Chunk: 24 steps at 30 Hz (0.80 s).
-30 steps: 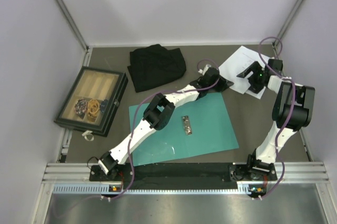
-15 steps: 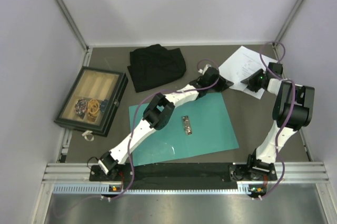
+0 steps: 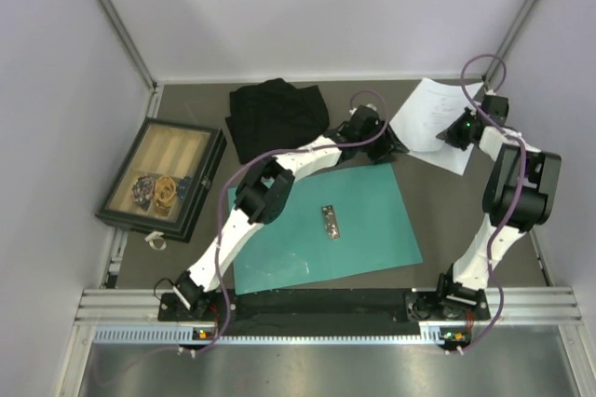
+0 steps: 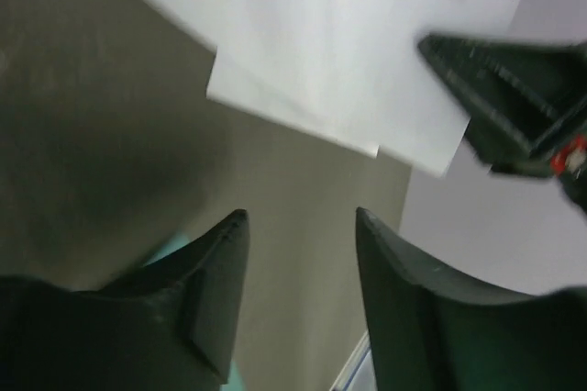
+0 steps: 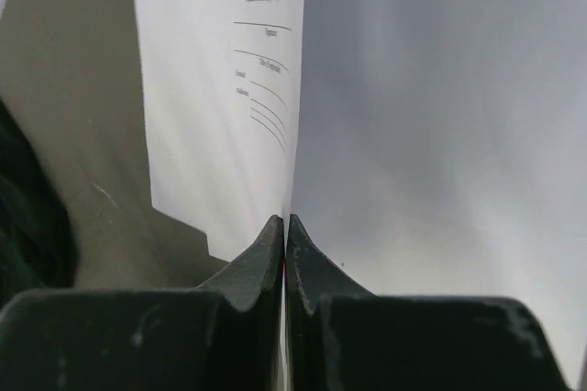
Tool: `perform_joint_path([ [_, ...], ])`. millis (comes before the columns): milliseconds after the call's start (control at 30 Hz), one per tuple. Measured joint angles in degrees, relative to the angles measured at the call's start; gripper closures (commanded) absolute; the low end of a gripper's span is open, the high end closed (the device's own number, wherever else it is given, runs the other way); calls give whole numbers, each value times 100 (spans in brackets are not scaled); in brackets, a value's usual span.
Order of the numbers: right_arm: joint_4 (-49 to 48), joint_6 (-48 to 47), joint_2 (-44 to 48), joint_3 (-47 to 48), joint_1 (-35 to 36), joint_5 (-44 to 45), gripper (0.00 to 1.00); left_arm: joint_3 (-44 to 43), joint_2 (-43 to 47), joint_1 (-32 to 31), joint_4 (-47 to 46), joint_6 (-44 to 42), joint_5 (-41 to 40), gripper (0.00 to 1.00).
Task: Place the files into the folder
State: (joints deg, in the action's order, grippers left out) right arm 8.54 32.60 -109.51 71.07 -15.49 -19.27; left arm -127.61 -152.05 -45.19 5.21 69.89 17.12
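The files (image 3: 426, 110) are white printed sheets lying at the back right of the table, their right side lifted. My right gripper (image 3: 449, 134) is shut on their edge; in the right wrist view the jaws (image 5: 285, 226) pinch a sheet (image 5: 211, 88) that stands up between them. The teal folder (image 3: 372, 229) lies open and flat in the middle, with a metal clip (image 3: 329, 222) on it. My left gripper (image 3: 393, 146) hovers open over the folder's far corner, just left of the files (image 4: 321, 42). Nothing is between its fingers (image 4: 301, 217).
A black cloth (image 3: 279, 117) lies at the back, left of the left arm. A dark-framed wooden tray (image 3: 200, 187) holding small items sits at the left. The enclosure's walls stand close behind and to the right of the files.
My right gripper went from open to shut on the files' edge and raised it. My left gripper opened and its arm shifted slightly toward the back.
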Motion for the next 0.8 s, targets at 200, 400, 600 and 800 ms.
perform_joint_path([
  [200,621,-608,741,391,227,334,100,2035,2573,85,535,-1176,79,32],
  [400,1145,-1213,1781,774,1705,966,100,4452,5875,310,651,-2129,-94,30],
  [600,1624,-1617,2402,1021,3418,992,100,6579,8120,485,1665,-2549,-1003,30],
  [800,1709,-1687,2704,1073,4704,94,100,7941,9726,577,3163,-2074,-2295,30],
])
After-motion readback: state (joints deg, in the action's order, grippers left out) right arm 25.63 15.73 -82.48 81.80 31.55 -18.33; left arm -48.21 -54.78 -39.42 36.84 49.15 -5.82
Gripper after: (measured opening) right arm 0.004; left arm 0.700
